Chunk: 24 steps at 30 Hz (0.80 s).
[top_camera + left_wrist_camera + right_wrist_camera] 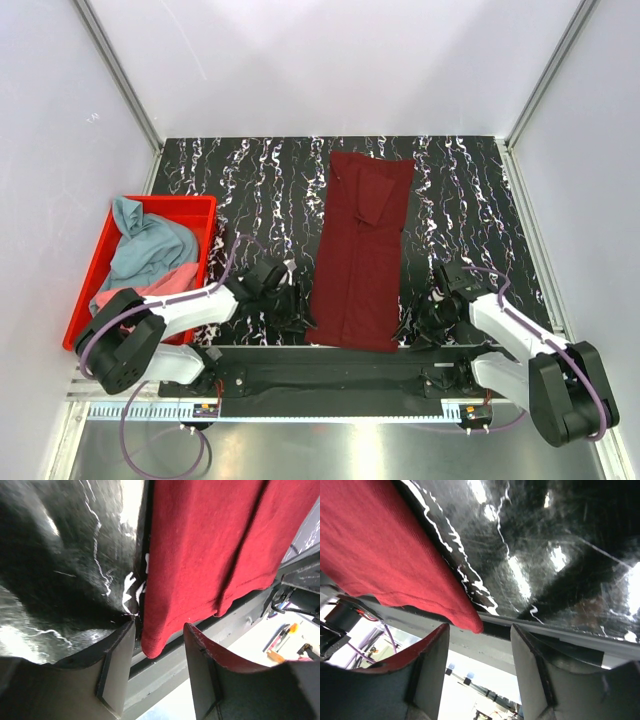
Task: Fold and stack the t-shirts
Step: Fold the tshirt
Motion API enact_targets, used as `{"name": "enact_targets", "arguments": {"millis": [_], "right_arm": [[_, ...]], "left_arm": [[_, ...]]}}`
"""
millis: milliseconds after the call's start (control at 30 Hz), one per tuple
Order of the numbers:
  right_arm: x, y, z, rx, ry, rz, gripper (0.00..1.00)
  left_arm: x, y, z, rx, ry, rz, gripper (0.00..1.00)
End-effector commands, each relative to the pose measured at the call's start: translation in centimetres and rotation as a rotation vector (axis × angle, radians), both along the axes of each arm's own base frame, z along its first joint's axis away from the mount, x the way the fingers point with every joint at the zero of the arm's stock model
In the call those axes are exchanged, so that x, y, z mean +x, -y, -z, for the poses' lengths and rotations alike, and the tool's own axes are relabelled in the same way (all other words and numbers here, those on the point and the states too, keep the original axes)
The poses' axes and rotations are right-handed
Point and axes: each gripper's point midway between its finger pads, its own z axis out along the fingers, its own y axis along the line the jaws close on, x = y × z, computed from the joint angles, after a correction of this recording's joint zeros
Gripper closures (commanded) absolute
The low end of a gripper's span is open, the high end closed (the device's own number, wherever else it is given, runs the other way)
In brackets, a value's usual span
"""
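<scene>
Overhead and wrist views. The maroon t-shirt (362,250) lies flat at the middle of the black marbled counter (260,190), folded lengthwise into a long narrow strip that runs from the far side to the near edge. The left gripper (292,308) sits low on the counter just beside the strip's near left corner. In its wrist view the fingers (117,665) stand moderately apart, and the hemmed corner of the shirt reaches into the gap between them. Nothing is clamped, and whether the cloth touches either finger cannot be told. The right gripper (415,325) sits just beside the strip's near right corner. Its jaws are likewise parted to a middling width, and the shirt's corner ends just inside the gap, between the fingertips. At the counter's left edge stands a red bin (196,207) holding the crumpled teal t-shirt (145,245) above the pink t-shirt (165,283).
</scene>
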Motion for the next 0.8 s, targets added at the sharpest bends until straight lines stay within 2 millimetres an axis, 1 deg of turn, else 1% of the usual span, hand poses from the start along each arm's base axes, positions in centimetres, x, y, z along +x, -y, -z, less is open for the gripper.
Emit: {"name": "enact_targets", "arguments": {"millis": [0,133,333,433,600,767], "right_arm": [[1.4,-0.5,0.1,0.009,0.045,0.016,0.41],[1.7,-0.5,0.5,-0.003,0.022,0.023,0.44],[1.8,-0.7,0.8,-0.020,-0.021,0.011,0.46],[2.2,-0.9,0.8,-0.019,-0.018,0.011,0.47],[3.1,-1.6,0.3,0.014,0.003,0.027,0.48],[3.0,-2.1,0.2,0.036,-0.013,0.018,0.51]], "left_arm": [[-0.1,0.1,0.8,0.021,-0.003,-0.027,0.51],[-0.3,0.0,1.3,0.048,-0.011,-0.024,0.51],[-1.0,-1.0,2.1,0.106,-0.040,-0.019,0.52],[-1.2,-1.3,2.2,0.122,-0.047,-0.015,0.54],[-1.4,-1.0,2.0,0.111,-0.050,0.000,0.57],[-1.6,-0.6,1.9,0.100,-0.059,0.015,0.59]]}}
